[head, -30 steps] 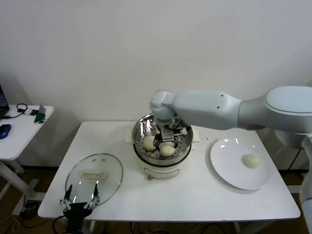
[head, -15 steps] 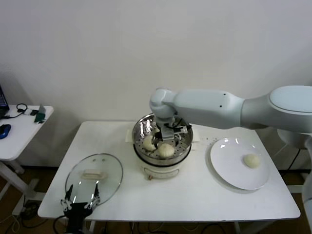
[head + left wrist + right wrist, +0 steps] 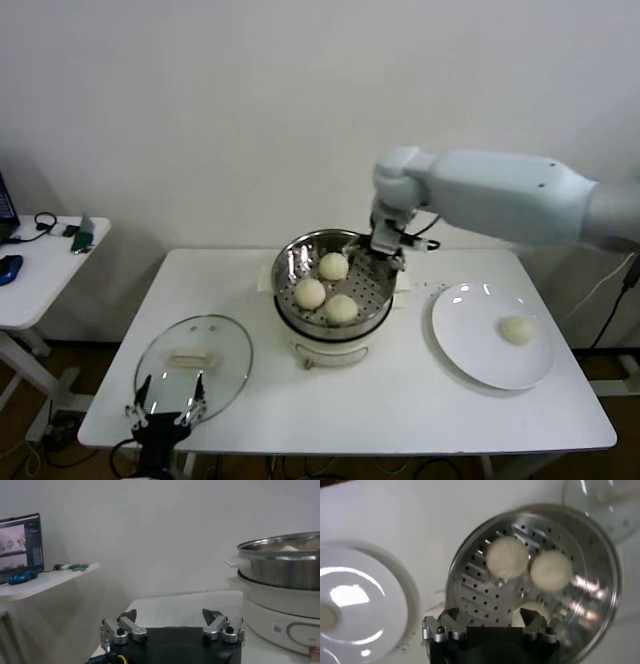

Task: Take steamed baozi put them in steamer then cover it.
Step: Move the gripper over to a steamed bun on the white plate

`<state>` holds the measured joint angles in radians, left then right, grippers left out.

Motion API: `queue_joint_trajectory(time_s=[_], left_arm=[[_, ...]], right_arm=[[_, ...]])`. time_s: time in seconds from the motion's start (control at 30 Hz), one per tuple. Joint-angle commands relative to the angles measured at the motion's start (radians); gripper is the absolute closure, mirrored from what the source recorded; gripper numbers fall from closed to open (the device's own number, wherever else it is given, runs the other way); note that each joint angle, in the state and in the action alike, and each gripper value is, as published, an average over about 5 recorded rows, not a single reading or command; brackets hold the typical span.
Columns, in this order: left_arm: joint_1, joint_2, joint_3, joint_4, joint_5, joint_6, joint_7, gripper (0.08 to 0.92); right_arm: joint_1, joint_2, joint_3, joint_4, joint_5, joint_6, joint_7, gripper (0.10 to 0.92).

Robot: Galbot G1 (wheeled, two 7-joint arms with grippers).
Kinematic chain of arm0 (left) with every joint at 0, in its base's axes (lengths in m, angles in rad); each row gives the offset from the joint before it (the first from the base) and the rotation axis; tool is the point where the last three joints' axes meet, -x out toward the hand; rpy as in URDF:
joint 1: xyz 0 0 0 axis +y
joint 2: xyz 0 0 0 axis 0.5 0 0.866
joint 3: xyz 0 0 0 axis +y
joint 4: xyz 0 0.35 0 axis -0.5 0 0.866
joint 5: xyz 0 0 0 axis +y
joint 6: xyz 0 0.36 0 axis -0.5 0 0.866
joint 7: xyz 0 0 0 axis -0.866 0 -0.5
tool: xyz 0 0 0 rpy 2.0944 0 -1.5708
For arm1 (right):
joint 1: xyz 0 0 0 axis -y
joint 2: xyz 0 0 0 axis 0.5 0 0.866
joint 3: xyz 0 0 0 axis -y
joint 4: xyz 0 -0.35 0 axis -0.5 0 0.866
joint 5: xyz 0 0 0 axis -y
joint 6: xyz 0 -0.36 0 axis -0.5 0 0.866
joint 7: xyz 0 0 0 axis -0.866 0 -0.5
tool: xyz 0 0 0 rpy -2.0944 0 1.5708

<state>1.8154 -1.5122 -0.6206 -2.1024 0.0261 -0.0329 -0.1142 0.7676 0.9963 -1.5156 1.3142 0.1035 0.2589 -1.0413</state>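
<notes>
Jaws of right gripper (image 3: pixel 385 247) spread, empty, lifted off steamer (image 3: pixel 300 262) toward plate (image 3: pixel 470 340). Third baozi (image 3: pixel 333 266) dropped inside; fourth baozi (image 3: pixel 516 329) next. Cover (image 3: pixel 225 355) at desk's front-left corner; left gripper (image 3: pixel 163 408) spread, parked.

In the right wrist view, the right gripper (image 3: pixel 491 625) covers the lower part of one steamed baozi (image 3: pixel 530 613) in the steamer (image 3: pixel 600 555), whose rim runs off the frame's edge, and the cover (image 3: pixel 607 502) and the plate (image 3: pixel 360 610) are each cut off at a picture edge. In the left wrist view, the steamer (image 3: pixel 280 562) is cropped at the frame's side, only a sliver of a bun shows above its rim, and the monitor (image 3: pixel 20 537) is too small to read. In the head view, the left gripper (image 3: pixel 165 420) partly overlaps the cover's (image 3: pixel 195 365) near edge, and the small items on the side table (image 3: pixel 45 265) are too small to identify.
</notes>
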Motion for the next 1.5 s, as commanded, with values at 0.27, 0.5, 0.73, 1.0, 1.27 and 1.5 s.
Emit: queue_joint_trajectory(time_s=[0.27,0.5,0.73,1.0,1.27,1.5], left_arm=[[0.011,0.004,-0.002,-0.008,-0.001,-0.004,0.001,0.177],[0.011,-0.008,0.001,-0.008,-0.006,-0.015,0.009,0.177],[0.014,-0.014,-0.006,-0.004,-0.002,-0.014,0.008,0.177],[0.006,-0.021,-0.011,0.0,0.005,-0.002,0.003,0.177],[-0.004,-0.028,-0.006,0.007,0.018,0.004,0.002,0.177],[-0.003,-0.037,-0.007,0.003,0.024,0.008,-0.001,0.177]], right_arm=[[-0.09,-0.482,0.002,-0.066,0.162,-0.336,-0.023,0.203],[-0.397,-0.544,0.263,-0.172,-0.074,-0.286,-0.036,0.203],[-0.641,-0.486,0.517,-0.321,-0.201,-0.238,-0.033,0.203],[-0.768,-0.373,0.682,-0.459,-0.31,-0.194,-0.037,0.203],[-0.791,-0.292,0.748,-0.548,-0.346,-0.168,-0.039,0.203],[-0.803,-0.232,0.801,-0.611,-0.398,-0.142,-0.039,0.203]])
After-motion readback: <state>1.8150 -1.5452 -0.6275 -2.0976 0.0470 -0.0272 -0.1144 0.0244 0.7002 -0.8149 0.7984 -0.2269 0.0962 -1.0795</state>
